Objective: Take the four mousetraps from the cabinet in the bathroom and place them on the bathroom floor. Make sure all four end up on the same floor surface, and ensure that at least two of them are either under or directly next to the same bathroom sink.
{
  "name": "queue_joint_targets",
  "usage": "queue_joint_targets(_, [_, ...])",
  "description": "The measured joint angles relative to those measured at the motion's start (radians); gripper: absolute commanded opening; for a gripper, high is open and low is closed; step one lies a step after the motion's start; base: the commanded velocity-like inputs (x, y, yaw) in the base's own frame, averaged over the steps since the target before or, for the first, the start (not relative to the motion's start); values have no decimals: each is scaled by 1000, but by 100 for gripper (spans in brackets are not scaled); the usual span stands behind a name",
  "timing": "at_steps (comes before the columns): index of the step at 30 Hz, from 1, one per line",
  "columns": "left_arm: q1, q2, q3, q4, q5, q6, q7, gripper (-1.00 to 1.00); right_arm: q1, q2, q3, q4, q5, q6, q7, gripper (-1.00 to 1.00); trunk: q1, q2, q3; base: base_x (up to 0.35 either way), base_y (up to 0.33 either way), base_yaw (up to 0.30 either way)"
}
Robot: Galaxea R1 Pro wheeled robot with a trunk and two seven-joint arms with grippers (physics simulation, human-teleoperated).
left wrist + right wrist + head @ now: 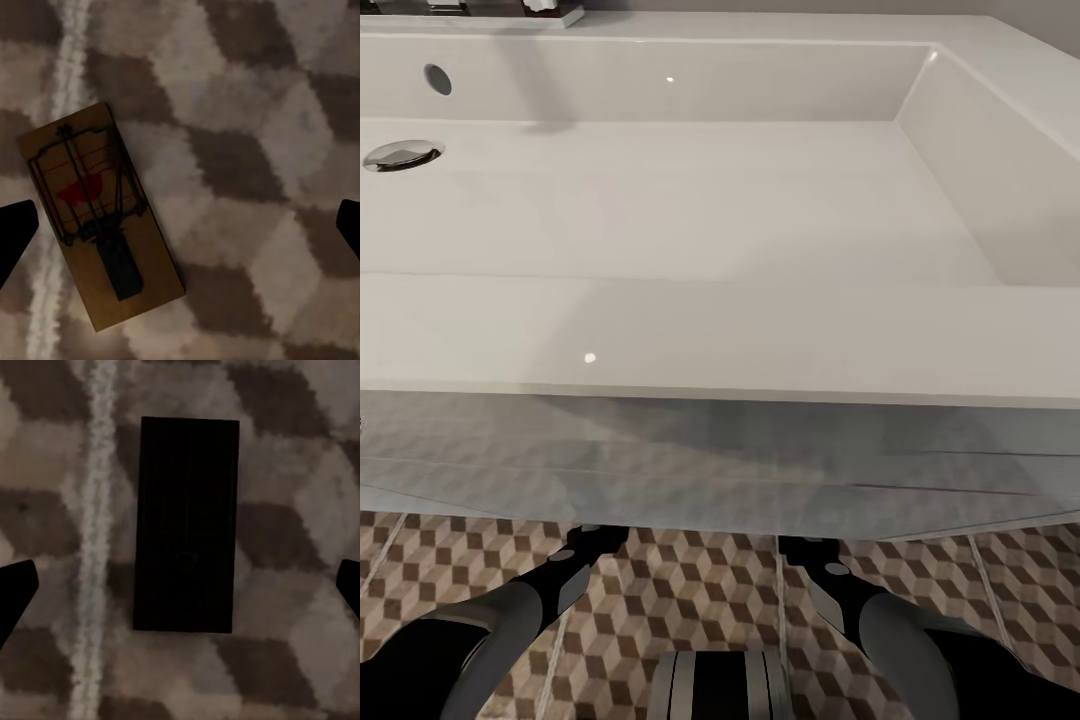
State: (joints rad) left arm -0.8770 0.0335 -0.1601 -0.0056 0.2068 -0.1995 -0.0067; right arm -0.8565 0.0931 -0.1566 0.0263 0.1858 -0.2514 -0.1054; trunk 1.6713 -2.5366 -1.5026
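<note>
Both grippers hang spread wide over the bathroom floor (690, 590), holding nothing.
Head view: both arms reach under the white bathroom sink (660, 200). Left wrist: left gripper (180, 229) above a mousetrap (101, 214) lying flat by a grout line. Right wrist: right gripper (180, 589) above a dark rectangle (187, 525).

Vanity front (720, 460): white, glossy, spanned the head view's full width across its lower middle. Surface was greyer than the top above it and carried a faint, blurred patterned reflection. Thin, near-horizontal seam lines (920, 488) crossed the panel, tilting slightly; whether these were drawer gaps could not be told. Small chrome bit (363, 424) sat at the panel's left edge, too cropped to identify. Grey wall (1050, 18) showed as a narrow strip in the far upper right corner, plain and unmarked.
</note>
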Motion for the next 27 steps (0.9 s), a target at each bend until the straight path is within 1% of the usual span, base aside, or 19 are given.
queue_joint_targets(4, [0, -1, 0, 0, 0, 0, 0, 100, 0, 0, 0, 0, 0, 0, 0, 100, 0, 0, 0, -181, 0, 0])
queue_joint_targets(9, [0, -1, 0, 0, 0, 0, 0, 100, 0, 0, 0, 0, 0, 0, 0, 100, 0, 0, 0, -277, 0, 0])
queue_joint_targets(27, [0, -1, 0, 0, 0, 0, 0, 100, 0, 0, 1, 0, 1, 0, 0, 100, 1, 0, 0, -336, 0, 0])
